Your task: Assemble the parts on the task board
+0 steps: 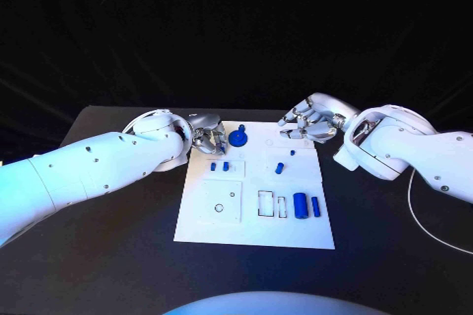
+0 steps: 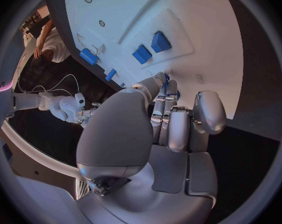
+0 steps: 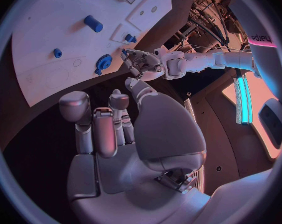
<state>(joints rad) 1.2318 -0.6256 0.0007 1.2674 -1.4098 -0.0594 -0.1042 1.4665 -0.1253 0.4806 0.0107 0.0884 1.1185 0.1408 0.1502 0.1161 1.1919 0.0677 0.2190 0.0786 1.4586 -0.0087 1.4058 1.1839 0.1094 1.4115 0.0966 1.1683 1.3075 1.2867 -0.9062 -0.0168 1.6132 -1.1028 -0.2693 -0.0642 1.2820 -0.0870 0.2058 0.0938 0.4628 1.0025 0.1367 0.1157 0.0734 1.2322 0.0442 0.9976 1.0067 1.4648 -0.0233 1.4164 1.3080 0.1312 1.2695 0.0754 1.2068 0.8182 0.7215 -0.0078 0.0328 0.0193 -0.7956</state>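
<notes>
The white task board (image 1: 254,223) lies flat in the middle of the black table (image 1: 118,260). Small blue parts sit on it. Two short blue pieces (image 1: 219,167) stand side by side near the board's left edge. A little blue peg (image 1: 280,169) lies tilted near the middle, and a tiny blue dot (image 1: 292,152) sits just past it. Two blue cylinders (image 1: 307,206) lie next to each other near the right edge, beside some rectangle-shaped slots (image 1: 271,203).

At the far left corner of the board there is a round blue gear part (image 1: 240,137) with a knob on top. The left hand (image 1: 207,137) is right beside it. In the left wrist view its fingertips (image 2: 161,80) reach to the blue part — they seem to be pinching a separate small blue piece, but that piece is mostly hidden, so I cannot tell for sure.

The right hand (image 1: 310,121) hangs over the far right corner of the board. Its fingers are curled in a bit but apart, and they hold nothing. In the right wrist view its fingers (image 3: 100,129) are above the dark table, well apart from the gear — no part touches them.
</notes>
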